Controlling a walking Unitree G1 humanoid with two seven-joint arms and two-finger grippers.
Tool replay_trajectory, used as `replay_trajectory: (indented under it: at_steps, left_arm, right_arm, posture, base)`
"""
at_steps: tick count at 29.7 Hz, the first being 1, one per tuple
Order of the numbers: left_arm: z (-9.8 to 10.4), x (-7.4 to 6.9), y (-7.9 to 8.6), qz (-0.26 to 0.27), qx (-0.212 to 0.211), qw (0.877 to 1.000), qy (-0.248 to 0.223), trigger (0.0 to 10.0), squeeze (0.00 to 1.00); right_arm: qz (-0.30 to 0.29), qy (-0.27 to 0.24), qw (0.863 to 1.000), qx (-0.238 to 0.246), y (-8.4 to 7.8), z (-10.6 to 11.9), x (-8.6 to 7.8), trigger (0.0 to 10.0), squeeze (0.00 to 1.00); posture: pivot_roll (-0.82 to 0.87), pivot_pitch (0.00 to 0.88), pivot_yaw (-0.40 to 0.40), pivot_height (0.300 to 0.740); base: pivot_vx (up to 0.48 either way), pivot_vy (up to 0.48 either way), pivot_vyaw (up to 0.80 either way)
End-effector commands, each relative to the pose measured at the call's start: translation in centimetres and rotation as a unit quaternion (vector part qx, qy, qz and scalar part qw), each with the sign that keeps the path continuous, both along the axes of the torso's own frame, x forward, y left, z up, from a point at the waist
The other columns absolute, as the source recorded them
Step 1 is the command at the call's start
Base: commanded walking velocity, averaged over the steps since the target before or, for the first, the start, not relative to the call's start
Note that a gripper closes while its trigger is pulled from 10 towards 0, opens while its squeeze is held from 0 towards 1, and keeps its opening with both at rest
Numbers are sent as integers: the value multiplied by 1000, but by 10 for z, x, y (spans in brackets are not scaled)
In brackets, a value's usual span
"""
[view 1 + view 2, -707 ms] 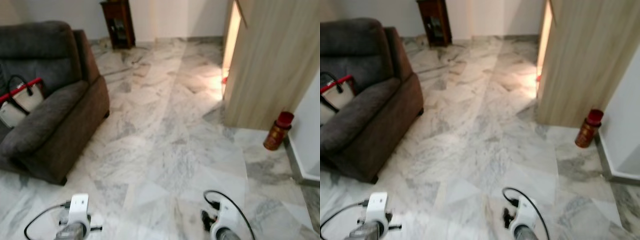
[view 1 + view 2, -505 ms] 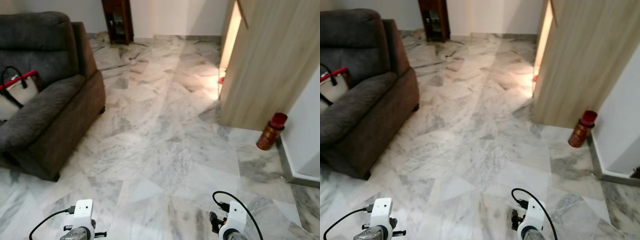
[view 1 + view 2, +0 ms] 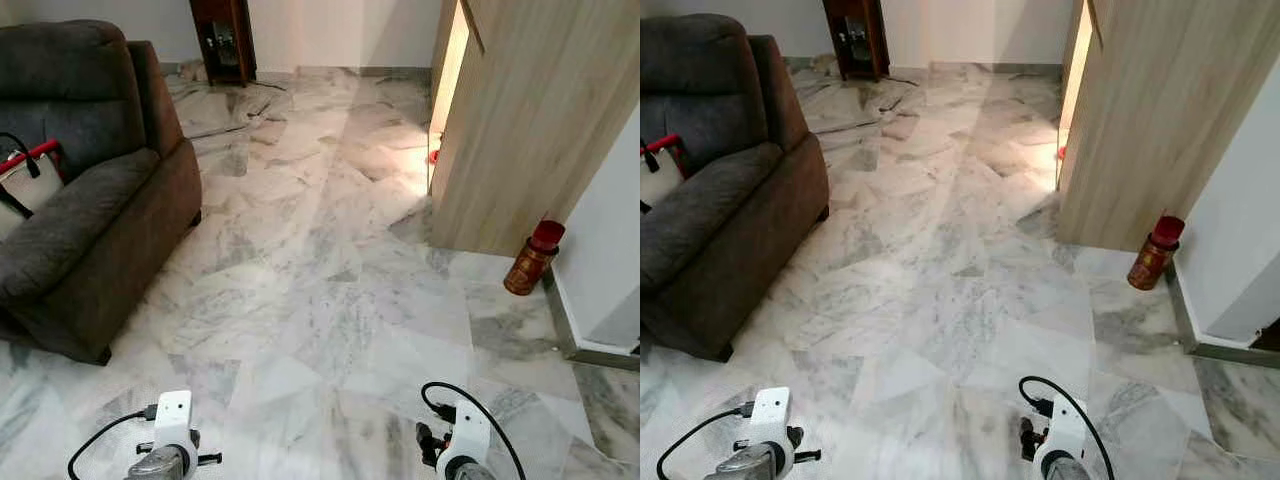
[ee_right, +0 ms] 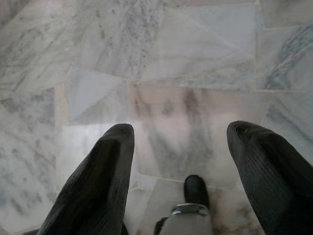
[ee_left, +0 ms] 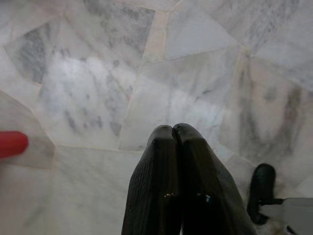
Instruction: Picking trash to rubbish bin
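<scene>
A Unitree G1 humanoid stands on a marble floor [image 3: 330, 300] in a living room, both arms hanging low at the bottom of its head camera's view, during a task to collect trash for the rubbish bin. The left tool [image 5: 176, 132] is clenched, its two black fingers pressed together on nothing and pointing down at bare tiles; the right tool [image 4: 181, 156] is released, its fingers spread wide over the floor with nothing between them, a posture that suggests readiness for a pickup rather than a grasp under way. The likeliest piece of trash is a red-capped, gold-and-red can [image 3: 530, 260] standing upright on the floor against the base of a wooden door [image 3: 520, 120], just beside the white wall, ahead and to the robot's right, well apart from both tools. A dark sofa [image 3: 90, 190] with a red-trimmed white handbag [image 3: 25, 180] on its seat sits to the left; a dark wooden cabinet [image 3: 222, 40] stands at the far wall. The search-and-approach stage appears to be in hand, with walking toward the can the probable next need.
</scene>
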State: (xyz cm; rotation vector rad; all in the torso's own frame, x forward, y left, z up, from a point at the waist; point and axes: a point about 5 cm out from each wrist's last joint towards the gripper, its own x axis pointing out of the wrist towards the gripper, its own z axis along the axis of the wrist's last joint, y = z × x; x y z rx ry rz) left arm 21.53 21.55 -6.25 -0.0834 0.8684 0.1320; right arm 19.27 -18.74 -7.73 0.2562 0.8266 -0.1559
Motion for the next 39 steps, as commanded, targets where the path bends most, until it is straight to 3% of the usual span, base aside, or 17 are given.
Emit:
replay_trajectory:
  at_steps: [1, 7, 8, 14, 26, 39]
  left_arm:
    - [-4, -5, -2, 11, -5, 1000, 11, 10000, 0]
    - [-6, -7, -9, 17, -18, 1000, 11, 10000, 0]
    - [-7, -7, -13, 19, -23, 1000, 11, 10000, 0]
    - [-8, -6, -24, 22, -33, 999, 8, 10000, 0]
    - [-6, -3, -23, 15, -26, 1000, 4, 10000, 0]
    - [-5, -2, -17, -6, -5, 1000, 6, 10000, 0]
  right_arm:
    - [11, -1, 1000, -2, 0, 1, 3, 10000, 0]
    - [21, -2, 1000, -10, -4, 2, 4, 10000, 0]
    - [24, 1, 1000, -17, -9, 3, 3, 10000, 0]
    - [26, 7, 999, -31, -20, 3, 1, 10000, 0]
    - [8, -10, 1000, -3, -4, 6, 11, 10000, 0]
    - [1, -3, 1000, -6, 3, 0, 0, 10000, 0]
  posture:
    - [-142, 0, -1, 740]
    - [-145, 0, -20, 740]
    - [-143, 0, -53, 740]
    - [-120, 0, -64, 740]
    - [-113, 0, -49, 740]
    - [-110, 0, -12, 740]
  base:
    - [0, 0, 0]
    - [0, 0, 0]
    - [0, 0, 0]
    - [0, 0, 0]
    - [0, 0, 0]
    - [0, 0, 100]
